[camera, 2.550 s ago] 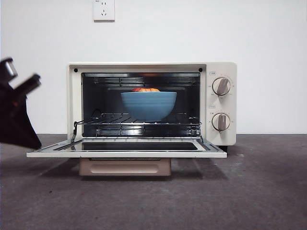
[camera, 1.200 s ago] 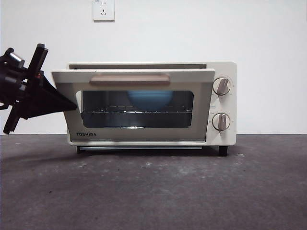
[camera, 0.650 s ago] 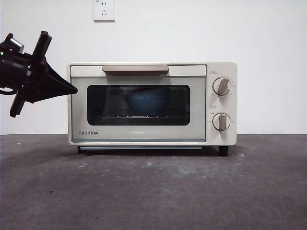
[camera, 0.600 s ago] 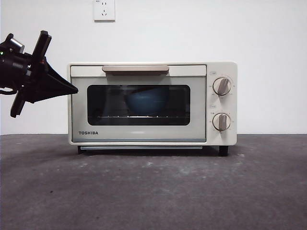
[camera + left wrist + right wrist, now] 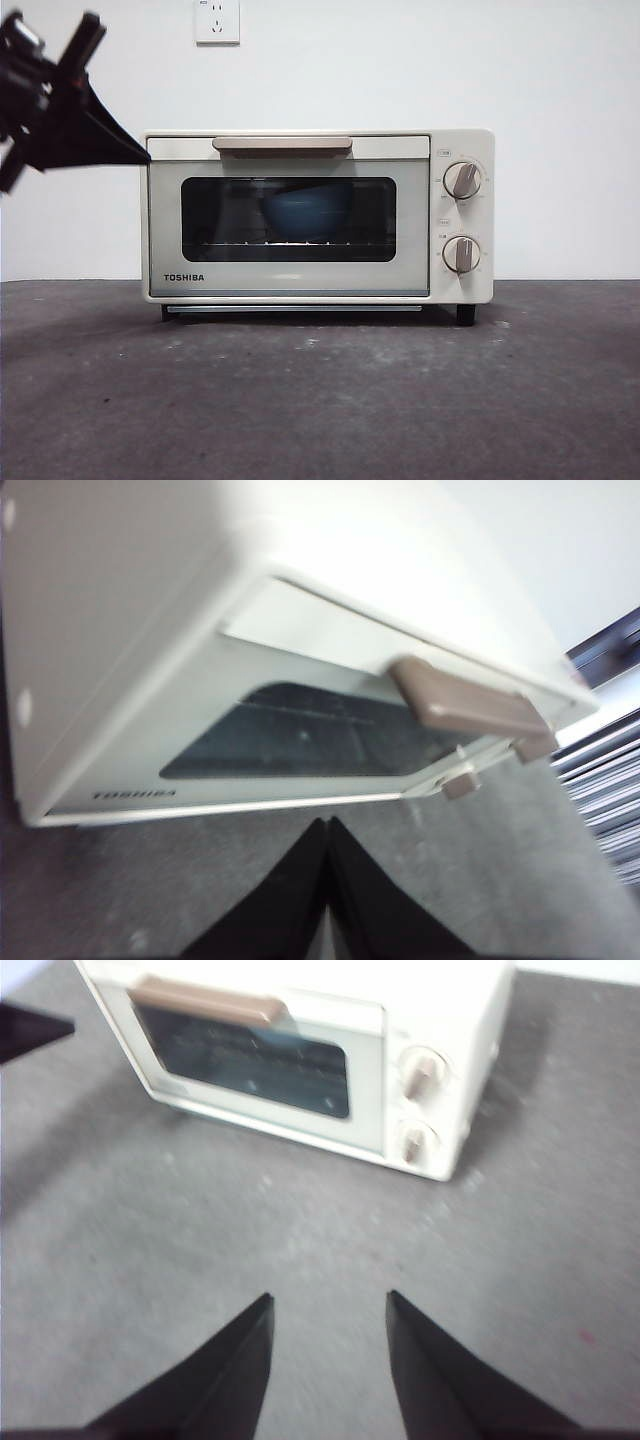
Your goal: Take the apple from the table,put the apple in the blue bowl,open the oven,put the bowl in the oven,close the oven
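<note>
The cream-white boxy TOSHIBA toaster oven [image 5: 318, 215] stands on the flat dark grey matte tabletop [image 5: 320, 400], toward its far edge against the white wall, and its door is shut flush with the beige bar handle [image 5: 282, 145] along the top. Through the dark glass window I can make out the deep round blue bowl [image 5: 307, 212] resting on the wire rack inside, roughly centred behind the glass. The round red apple is not something I can pick out; it may be in the bowl, but the tinted glass is too dark to tell. Two round knobs [image 5: 461, 180] sit one above the other on the panel at the oven's right side. My left end effector [image 5: 327, 830] is clenched, its two black jaws pressed together to a point with nothing between them. In the front view it shows as a dark wedge [image 5: 138, 156] whose tip is just beside the oven's top left corner; I cannot tell whether it touches. My left wrist view is blurred but shows the shut door and the handle close ahead. My right end effector [image 5: 328, 1305] is released, jaws spread apart and empty, hanging over bare tabletop well in front of the oven [image 5: 300, 1050]. A white wall socket [image 5: 217, 20] sits on the wall above the oven.
</note>
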Controlling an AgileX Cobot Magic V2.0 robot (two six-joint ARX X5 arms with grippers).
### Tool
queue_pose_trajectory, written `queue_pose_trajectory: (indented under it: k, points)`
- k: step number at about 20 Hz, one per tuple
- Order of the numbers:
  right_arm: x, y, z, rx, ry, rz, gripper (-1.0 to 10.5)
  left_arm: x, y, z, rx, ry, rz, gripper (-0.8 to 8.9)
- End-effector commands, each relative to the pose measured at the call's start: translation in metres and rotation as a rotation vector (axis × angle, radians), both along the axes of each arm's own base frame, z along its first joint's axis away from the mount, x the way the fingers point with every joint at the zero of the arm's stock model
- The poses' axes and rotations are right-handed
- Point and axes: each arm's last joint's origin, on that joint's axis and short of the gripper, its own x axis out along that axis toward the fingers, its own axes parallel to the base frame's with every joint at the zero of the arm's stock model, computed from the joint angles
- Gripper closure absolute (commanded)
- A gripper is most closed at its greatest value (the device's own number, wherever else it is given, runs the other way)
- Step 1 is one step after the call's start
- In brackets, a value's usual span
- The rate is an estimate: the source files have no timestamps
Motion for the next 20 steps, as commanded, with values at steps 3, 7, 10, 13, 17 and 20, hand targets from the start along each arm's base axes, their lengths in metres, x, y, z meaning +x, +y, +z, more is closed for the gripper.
queue_pose_trajectory:
  k: [3,7,10,13,17,20]
  points:
    - [0.008,0.013,-0.016,0.035,-0.055,0.047,7.7,-0.031,-0.009,0.025,0.181,-0.104,-0.004,8.06]
    - [0.014,0.025,-0.038,0.119,-0.133,0.114,7.7,-0.063,-0.016,0.042,0.262,-0.142,0.013,8.06]
    - [0.017,0.029,-0.051,0.175,-0.219,0.135,7.7,-0.085,-0.019,0.051,0.305,-0.165,0.02,8.06]
    - [0.019,0.032,-0.064,0.208,-0.257,0.134,7.9,-0.104,-0.02,0.057,0.331,-0.181,0.028,8.06]
    - [0.021,0.033,-0.074,0.197,-0.253,0.134,8.5,-0.122,-0.019,0.061,0.352,-0.179,0.031,8.06]
    - [0.021,0.034,-0.074,0.181,-0.264,0.143,9.5,-0.131,-0.019,0.062,0.357,-0.177,0.019,8.06]
